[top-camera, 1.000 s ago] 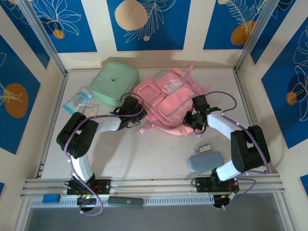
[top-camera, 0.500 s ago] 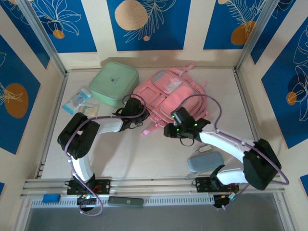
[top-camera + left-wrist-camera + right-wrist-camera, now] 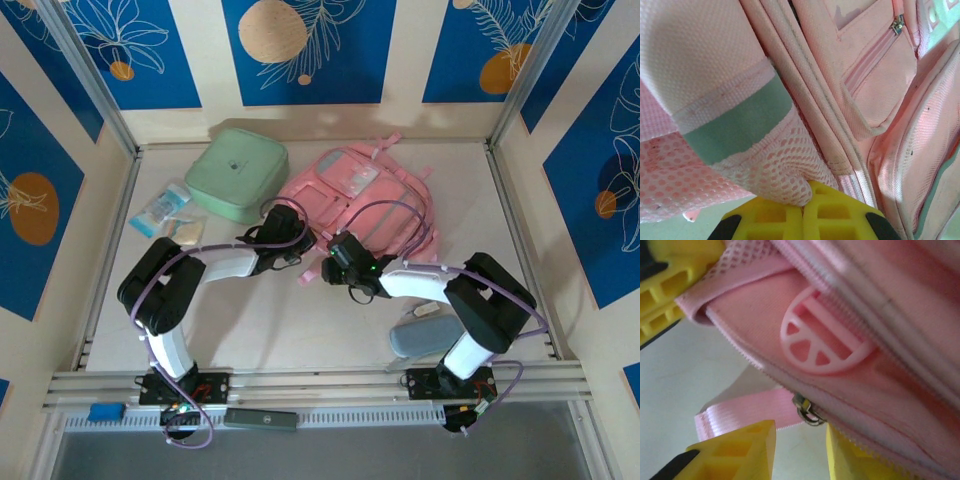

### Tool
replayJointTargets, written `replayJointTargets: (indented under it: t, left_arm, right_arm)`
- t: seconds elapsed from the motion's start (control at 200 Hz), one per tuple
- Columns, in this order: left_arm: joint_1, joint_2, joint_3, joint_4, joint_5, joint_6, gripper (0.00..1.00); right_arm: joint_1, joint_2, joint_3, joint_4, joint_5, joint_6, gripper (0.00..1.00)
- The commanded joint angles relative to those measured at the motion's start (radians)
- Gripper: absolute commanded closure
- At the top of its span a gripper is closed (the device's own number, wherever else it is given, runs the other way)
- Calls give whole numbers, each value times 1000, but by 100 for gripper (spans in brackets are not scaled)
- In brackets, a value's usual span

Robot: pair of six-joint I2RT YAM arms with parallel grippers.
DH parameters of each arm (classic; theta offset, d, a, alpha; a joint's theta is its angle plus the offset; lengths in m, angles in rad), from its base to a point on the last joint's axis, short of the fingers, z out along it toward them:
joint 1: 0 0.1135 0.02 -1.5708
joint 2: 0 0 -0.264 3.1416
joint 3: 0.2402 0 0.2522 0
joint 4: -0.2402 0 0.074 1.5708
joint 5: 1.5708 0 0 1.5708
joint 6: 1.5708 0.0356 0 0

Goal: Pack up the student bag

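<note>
Currently, the bag (image 3: 355, 195) lies at the far centre of the table (image 3: 290, 320). Left gripper (image 3: 803, 202) is clamped on its mesh (image 3: 780, 170). Right gripper (image 3: 801, 437) fingers stand narrowly apart, straddling a zip pull (image 3: 808, 413).

Finishes you're seeing:
student bag (image 3: 710, 45) matt woven cloth, open-weave mesh pocket (image 3: 785, 170); zip pull (image 3: 807, 412) shiny metal; ring (image 3: 812, 342) smooth plastic.
</note>
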Motion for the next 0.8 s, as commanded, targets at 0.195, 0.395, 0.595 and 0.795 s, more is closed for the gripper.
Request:
replayJointTargets:
  t: [0.195, 0.395, 0.595, 0.795]
  left_arm:
    - [-41, -66, 66, -36, 48, 44, 100]
    - [-60, -74, 74, -48, 35, 47, 100]
    - [-73, -77, 91, -59, 31, 53, 100]
    - [-73, -85, 105, -107, -3, 88, 100]
  right_arm:
    - [-21, -2, -60, 216, 129, -169, 66]
    - [-27, -1, -35, 233, 224, -254, 65]
    - [-36, -1, -77, 397, 126, -347, 65]
    - [-35, -38, -70, 323, 140, -332, 78]
